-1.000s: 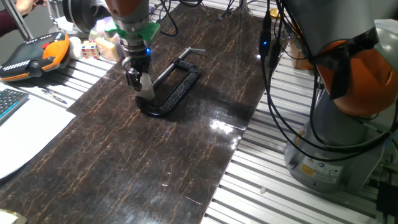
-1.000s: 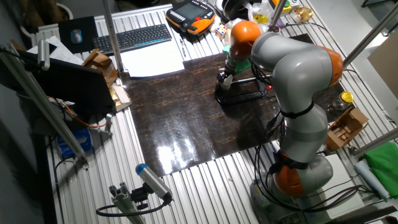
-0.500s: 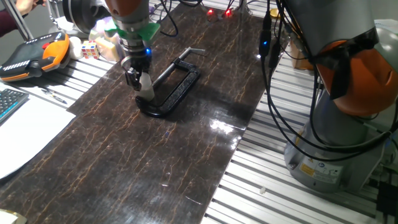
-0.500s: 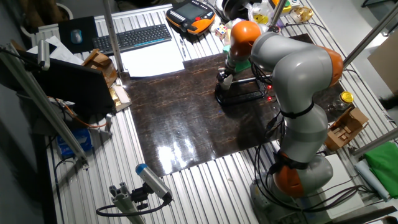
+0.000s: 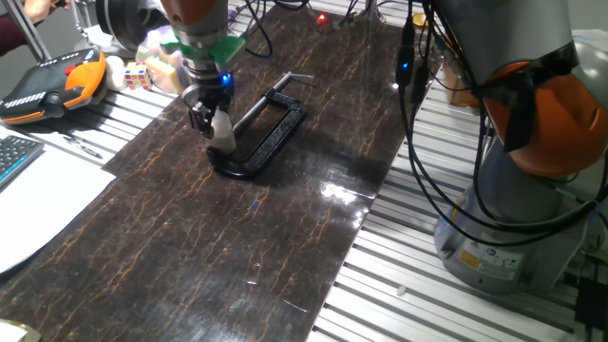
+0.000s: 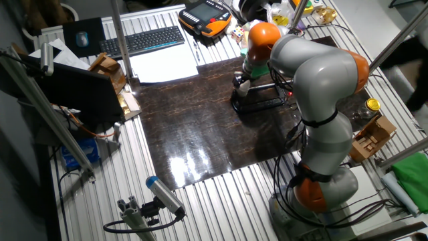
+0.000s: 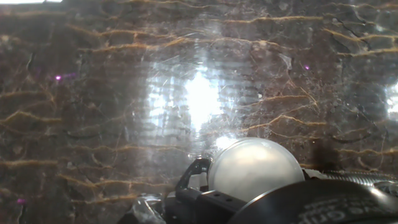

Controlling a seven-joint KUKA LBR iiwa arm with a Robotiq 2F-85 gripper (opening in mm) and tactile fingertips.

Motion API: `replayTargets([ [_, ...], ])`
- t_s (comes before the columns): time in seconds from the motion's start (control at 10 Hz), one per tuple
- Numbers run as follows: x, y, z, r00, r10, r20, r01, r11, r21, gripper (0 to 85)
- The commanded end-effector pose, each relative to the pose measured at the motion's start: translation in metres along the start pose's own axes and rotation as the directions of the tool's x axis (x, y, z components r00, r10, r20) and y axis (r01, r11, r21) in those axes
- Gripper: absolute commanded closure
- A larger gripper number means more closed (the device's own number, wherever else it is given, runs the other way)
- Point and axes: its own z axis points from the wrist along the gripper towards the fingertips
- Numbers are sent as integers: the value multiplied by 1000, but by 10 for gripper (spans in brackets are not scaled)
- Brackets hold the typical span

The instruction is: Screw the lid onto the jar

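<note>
Whitish plastic catches the eye right at the gripper (image 5: 211,122): a small pale piece, the lid (image 5: 221,126) by the look of it, sits at the fingertips, and just beneath it the jar (image 5: 225,142) stands on the dark marbled table (image 5: 285,237). From the one fixed view the two read as one pale column, so I cannot tell where lid ends and jar begins, nor whether they are touching. The jaws stand wide, close on either side of that pale piece, and they appear to be clamped on the lid, though the contact itself is too small to make out.

Over to the other fixed view: the gripper (image 6: 242,79) hangs pointing down with a pale spot, the lid (image 6: 245,86), at its tip; the jar is too small there to separate.

Hand view now: a round, milky, translucent dome fills the lower middle, the lid (image 7: 258,168) seen close up, with the dark gripper hardware curving across the bottom edge in front of it. Beyond lies the glossy table (image 7: 93,112), with a bright glare patch straight ahead.

Just beside the jaws, toward the robot's base, the black C-clamp (image 5: 266,133) lies flat, its curved end close against the jar (image 6: 245,94), its screw end pointing away.
</note>
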Motion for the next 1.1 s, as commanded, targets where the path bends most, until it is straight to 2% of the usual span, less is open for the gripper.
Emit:
replayTargets([
  [0.0, 0, 0, 0, 1000, 19, 0, -19, 1000, 3, 143],
  [1.0, -1, 0, 0, 972, 235, 6, -235, 972, 13, 140],
])
